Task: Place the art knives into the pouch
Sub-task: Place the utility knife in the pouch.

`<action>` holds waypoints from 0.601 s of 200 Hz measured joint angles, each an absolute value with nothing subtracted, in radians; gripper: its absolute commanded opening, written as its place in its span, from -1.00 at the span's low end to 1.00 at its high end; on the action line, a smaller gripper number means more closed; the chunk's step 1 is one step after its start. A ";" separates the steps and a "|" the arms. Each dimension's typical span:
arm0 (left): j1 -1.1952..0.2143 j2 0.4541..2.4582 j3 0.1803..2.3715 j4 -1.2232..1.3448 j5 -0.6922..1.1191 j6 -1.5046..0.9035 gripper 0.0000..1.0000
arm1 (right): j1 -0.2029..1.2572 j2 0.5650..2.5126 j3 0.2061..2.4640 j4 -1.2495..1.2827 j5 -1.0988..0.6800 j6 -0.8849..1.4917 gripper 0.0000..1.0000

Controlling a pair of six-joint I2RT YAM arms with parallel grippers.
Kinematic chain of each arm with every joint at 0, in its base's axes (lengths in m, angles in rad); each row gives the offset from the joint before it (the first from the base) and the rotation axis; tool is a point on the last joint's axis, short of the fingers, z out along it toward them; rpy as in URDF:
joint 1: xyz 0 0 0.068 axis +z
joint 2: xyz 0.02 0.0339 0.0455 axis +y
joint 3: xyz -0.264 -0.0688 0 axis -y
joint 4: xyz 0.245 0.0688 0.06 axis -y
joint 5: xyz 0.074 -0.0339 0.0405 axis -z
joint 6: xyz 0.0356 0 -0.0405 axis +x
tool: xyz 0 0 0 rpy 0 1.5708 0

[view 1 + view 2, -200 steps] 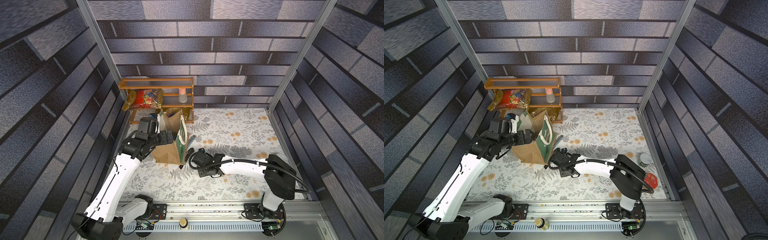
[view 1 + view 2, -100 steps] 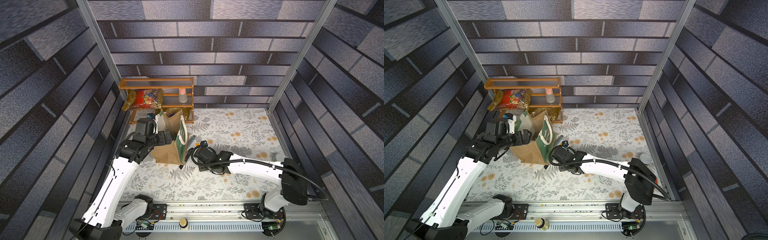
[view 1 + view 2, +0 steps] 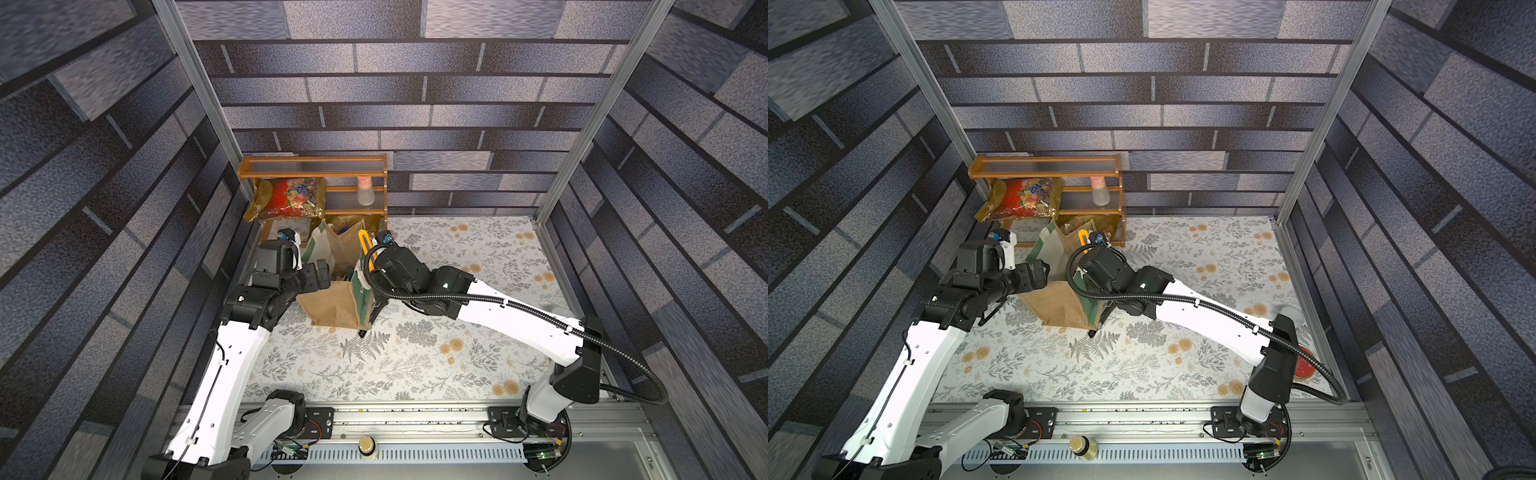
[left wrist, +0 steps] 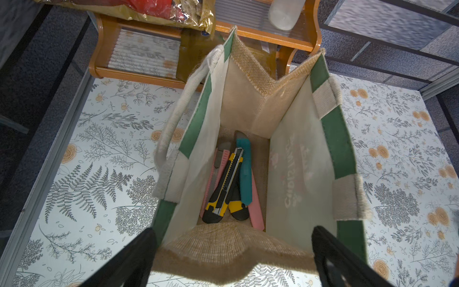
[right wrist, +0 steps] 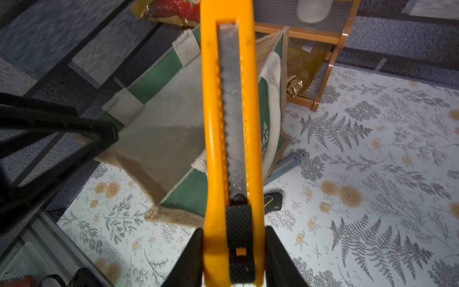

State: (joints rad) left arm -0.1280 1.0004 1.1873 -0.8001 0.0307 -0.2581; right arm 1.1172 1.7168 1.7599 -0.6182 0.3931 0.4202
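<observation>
Table (image 3: 457, 365) with the floral cover carries everything. Wooden shelf (image 3: 311, 166) is right behind the pouch, against the back wall, with a red-gold snack bag (image 3: 291, 197) on it.

Pouch (image 3: 332, 307) stands upright with its mouth open and the green panel facing the right arm's side.

Left hand (image 3: 318, 272) is at the pouch's burlap end wall. Jaws are spread wide, one finger (image 4: 139, 256) on each side of that wall, and nothing is held. Can't tell if it touches the fabric.

Right hand (image 5: 233, 233) is partly closed and clamped on the art knife (image 5: 231, 99) at the slider end. The orange body sticks out ahead of the fingers, over the pouch's green-panel rim. The knife is above the mouth, not inside yet. Also visible in a top view (image 3: 363, 244).

On the pouch floor there is a yellow-black cutter (image 4: 223, 188), a teal cutter (image 4: 244, 169) and a pink cutter (image 4: 257, 206), all lying together.

On the table just beside the green panel are a grey cutter (image 5: 285, 165) and a black cutter (image 5: 272, 201).
</observation>
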 measured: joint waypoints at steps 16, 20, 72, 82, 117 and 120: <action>-0.107 0.997 1.179 -0.801 0.038 -0.258 1.00 | 1.117 1.774 1.851 -0.626 0.388 0.382 -0.40; -0.103 0.995 1.178 -0.801 0.040 -0.258 0.99 | 1.117 1.787 1.869 -0.626 0.385 0.374 -0.40; -0.074 0.984 1.175 -0.800 0.048 -0.251 0.99 | 1.117 2.039 2.216 -0.714 0.341 0.286 -0.31; -0.062 0.987 1.175 -0.800 0.050 -0.250 1.00 | 1.117 2.102 2.302 -0.741 0.334 0.273 -0.20; -0.001 1.018 1.175 -0.801 0.062 -0.250 1.00 | 1.117 2.243 2.480 -0.832 0.311 0.239 0.49; 0.003 1.020 1.175 -0.801 0.062 -0.250 1.00 | 1.117 2.246 2.484 -0.836 0.310 0.249 0.56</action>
State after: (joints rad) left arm 0.0029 1.0203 1.1748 -0.8005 0.0624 -0.2504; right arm 1.1172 2.2456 2.4840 -0.8364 0.3099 0.2493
